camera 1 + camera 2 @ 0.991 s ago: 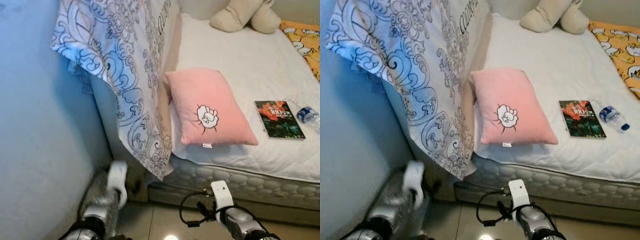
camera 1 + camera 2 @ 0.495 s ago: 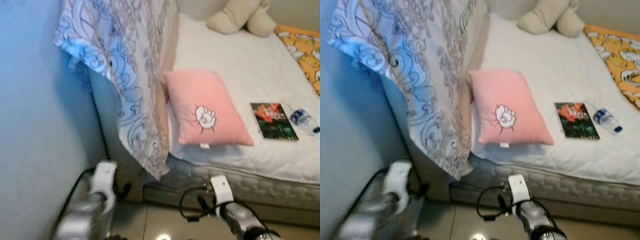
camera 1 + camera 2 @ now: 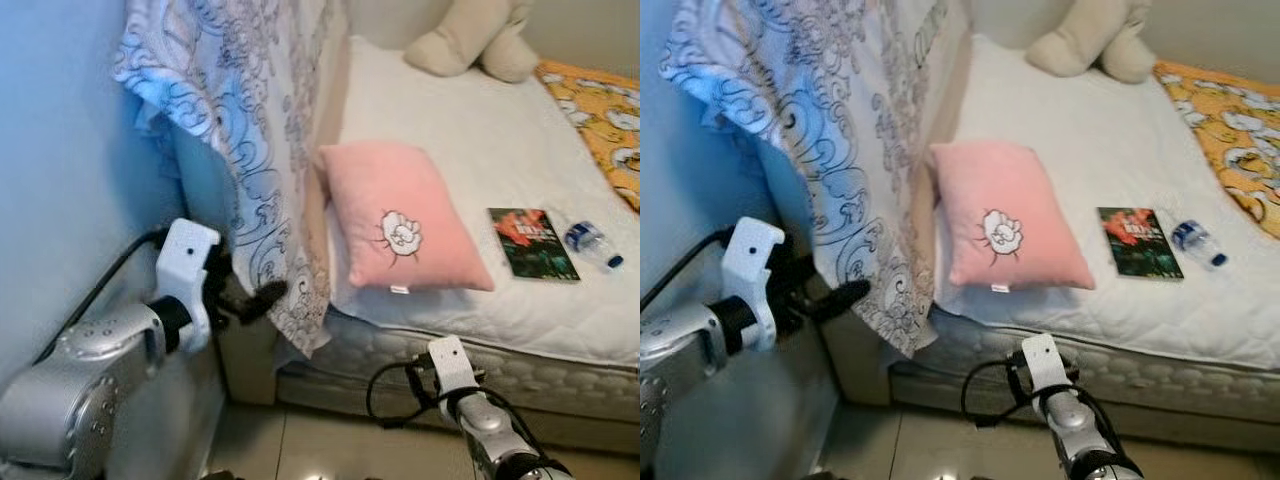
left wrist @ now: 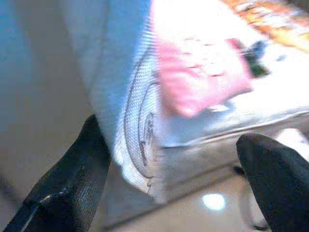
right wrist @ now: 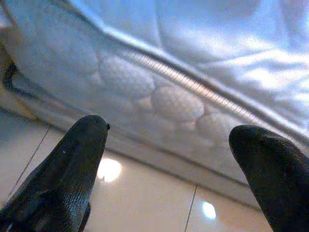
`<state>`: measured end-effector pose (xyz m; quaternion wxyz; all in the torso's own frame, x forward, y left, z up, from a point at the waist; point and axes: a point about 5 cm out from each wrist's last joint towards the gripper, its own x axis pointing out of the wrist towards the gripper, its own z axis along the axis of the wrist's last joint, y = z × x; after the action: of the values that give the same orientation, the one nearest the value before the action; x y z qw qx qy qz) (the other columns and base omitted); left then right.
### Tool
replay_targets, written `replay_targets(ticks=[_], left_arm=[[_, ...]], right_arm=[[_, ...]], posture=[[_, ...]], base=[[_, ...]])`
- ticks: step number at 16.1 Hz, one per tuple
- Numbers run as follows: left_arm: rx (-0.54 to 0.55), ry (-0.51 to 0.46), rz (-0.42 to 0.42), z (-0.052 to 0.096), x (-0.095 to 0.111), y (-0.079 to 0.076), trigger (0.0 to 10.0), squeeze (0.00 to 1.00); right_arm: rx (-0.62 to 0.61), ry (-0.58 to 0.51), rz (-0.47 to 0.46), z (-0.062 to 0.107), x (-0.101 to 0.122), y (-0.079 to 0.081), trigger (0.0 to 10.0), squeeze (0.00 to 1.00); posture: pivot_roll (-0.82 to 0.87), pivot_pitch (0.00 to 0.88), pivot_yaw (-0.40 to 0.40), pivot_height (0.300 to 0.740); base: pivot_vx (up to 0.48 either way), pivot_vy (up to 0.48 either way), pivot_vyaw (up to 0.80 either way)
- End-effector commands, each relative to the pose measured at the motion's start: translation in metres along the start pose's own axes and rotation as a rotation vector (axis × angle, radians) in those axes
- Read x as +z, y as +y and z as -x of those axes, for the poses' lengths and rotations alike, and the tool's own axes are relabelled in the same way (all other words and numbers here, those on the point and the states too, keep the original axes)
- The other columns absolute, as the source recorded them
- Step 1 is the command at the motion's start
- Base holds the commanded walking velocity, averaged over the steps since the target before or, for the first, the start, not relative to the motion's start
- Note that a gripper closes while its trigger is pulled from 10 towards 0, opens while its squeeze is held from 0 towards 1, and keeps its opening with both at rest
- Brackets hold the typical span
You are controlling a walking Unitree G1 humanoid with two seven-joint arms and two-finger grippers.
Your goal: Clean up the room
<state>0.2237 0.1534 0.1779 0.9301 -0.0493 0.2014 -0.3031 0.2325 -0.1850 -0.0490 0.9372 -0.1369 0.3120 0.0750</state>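
Left hand (image 3: pixel 262 296) raised at the hanging patterned sheet (image 3: pixel 262 150), fingers spread wide, holding nothing.
Fingertips sit just beside the sheet's lower edge; contact unclear, wrist view blurred. Right hand (image 5: pixel 169 159) low by the mattress (image 5: pixel 159 92) side, fingers apart, empty. On the bed: pink pillow (image 3: pixel 400 215) beside sheet, book (image 3: pixel 532 243), bottle (image 3: pixel 590 243); plush toy (image 3: pixel 478 40) cut off.

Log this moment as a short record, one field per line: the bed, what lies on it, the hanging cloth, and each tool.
bed: white mattress, quilted side facing the robot
on bed: pink pillow near the edge; book beside it; water bottle past the book; beige plush toy at the far end; orange patterned blanket
cloth: patterned sheet draped over the bed's end
left tool: raised, open, at the sheet's lower edge
right tool: low, open, facing the mattress side above the floor
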Motion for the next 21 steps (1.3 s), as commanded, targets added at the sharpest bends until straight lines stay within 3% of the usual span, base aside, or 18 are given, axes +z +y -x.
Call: replay_targets(ticks=[1, 3, 4, 6, 9, 10, 11, 13, 14, 15, 16, 17, 18, 19, 21], left_arm=[[-0.089, -0.071, 0.029, -0.002, 0.015, -0.014, 10.0, 0.0], [-0.076, -0.199, 0.039, -0.007, 0.036, -0.014, 10.0, 0.0], [-0.062, -0.218, 0.066, -0.008, 0.04, -0.012, 10.0, 0.0], [0.025, -0.243, 0.017, -0.011, 0.045, -0.003, 10.0, 0.0], [0.259, -0.295, -0.078, -0.018, 0.045, 0.013, 10.0, 0.0], [0.352, -0.404, -0.103, -0.015, 0.06, 0.015, 10.0, 0.0], [0.402, -0.519, -0.168, -0.011, 0.079, 0.009, 10.0, 0.0], [0.375, -0.59, -0.265, -0.014, 0.092, -0.007, 10.0, 0.0], [0.379, -0.583, -0.278, -0.015, 0.09, -0.006, 10.0, 0.0], [0.405, -0.496, -0.245, -0.02, 0.072, 0.007, 10.0, 0.0], [0.475, -0.247, -0.184, -0.029, 0.027, 0.032, 10.0, 0.0], [0.531, -0.137, -0.183, -0.029, 0.005, 0.043, 10.0, 0.0], [0.518, 0.08, -0.216, -0.025, -0.027, 0.05, 10.0, 0.0], [0.422, 0.204, -0.26, -0.019, -0.043, 0.047, 10.0, 0.0], [0.199, 0.271, -0.391, -0.007, -0.039, 0.033, 10.0, 0.0]], right_arm=[[-0.018, -0.064, 0.026, 0.001, 0.007, -0.008, 10.0, 0.19], [-0.079, -0.113, 0.007, 0.002, 0.01, -0.013, 10.0, 0.19], [-0.102, -0.132, -0.01, 0.003, 0.011, -0.015, 10.0, 0.19], [-0.14, -0.159, -0.04, 0.004, 0.012, -0.018, 10.0, 0.19], [-0.204, -0.196, -0.087, 0.007, 0.011, -0.023, 10.0, 0.19], [-0.222, -0.23, -0.103, 0.009, 0.013, -0.023, 10.0, 0.19], [-0.257, -0.265, -0.112, 0.011, 0.015, -0.025, 10.0, 0.18], [-0.287, -0.29, -0.102, 0.013, 0.015, -0.025, 10.0, 0.18], [-0.286, -0.291, -0.099, 0.013, 0.015, -0.024, 10.0, 0.18], [-0.251, -0.288, -0.09, 0.012, 0.015, -0.022, 10.0, 0.18], [-0.175, -0.254, -0.085, 0.01, 0.014, -0.018, 10.0, 0.18], [-0.181, -0.236, -0.104, 0.01, 0.011, -0.018, 10.0, 0.18], [-0.256, -0.647, -0.09, 0.046, 0.094, -0.05, 10.0, 0.18], [-0.251, -0.847, -0.063, 0.087, 0.133, -0.055, 10.0, 0.18], [-0.248, -0.866, -0.029, 0.091, 0.136, -0.059, 10.0, 0.18]], posture=[[0.03, 0.0, -0.134, 0.74], [0.02, 0.0, -0.131, 0.74], [0.01, 0.0, -0.129, 0.74], [0.01, 0.0, -0.122, 0.74], [-0.01, 0.0, -0.108, 0.74], [-0.01, 0.0, -0.106, 0.74], [-0.01, 0.0, -0.104, 0.74], [-0.01, 0.0, -0.094, 0.74], [-0.01, 0.0, -0.092, 0.74], [0.0, 0.0, -0.089, 0.74], [0.0, 0.0, -0.088, 0.74], [0.0, 0.0, -0.088, 0.74], [0.01, 0.0, -0.092, 0.74], [0.01, 0.0, -0.096, 0.74], [0.01, 0.0, -0.102, 0.74]], base=[[0.0, 0.0, 0.0], [0.0, 0.0, 0.0], [0.0, 0.0, 0.0], [0.0, 0.0, 0.0], [0.0, 0.0, 0.0], [0.0, 0.0, 0.0], [0.0, 0.0, 0.0], [0.0, 0.0, 0.0], [0.0, 0.0, 0.0], [0.0, 0.0, 0.0], [0.0, 0.0, 0.0], [0.0, 0.0, 0.0], [0.0, 0.0, 0.0], [0.0, 0.0, 0.0], [0.0, 0.0, 0.0]])
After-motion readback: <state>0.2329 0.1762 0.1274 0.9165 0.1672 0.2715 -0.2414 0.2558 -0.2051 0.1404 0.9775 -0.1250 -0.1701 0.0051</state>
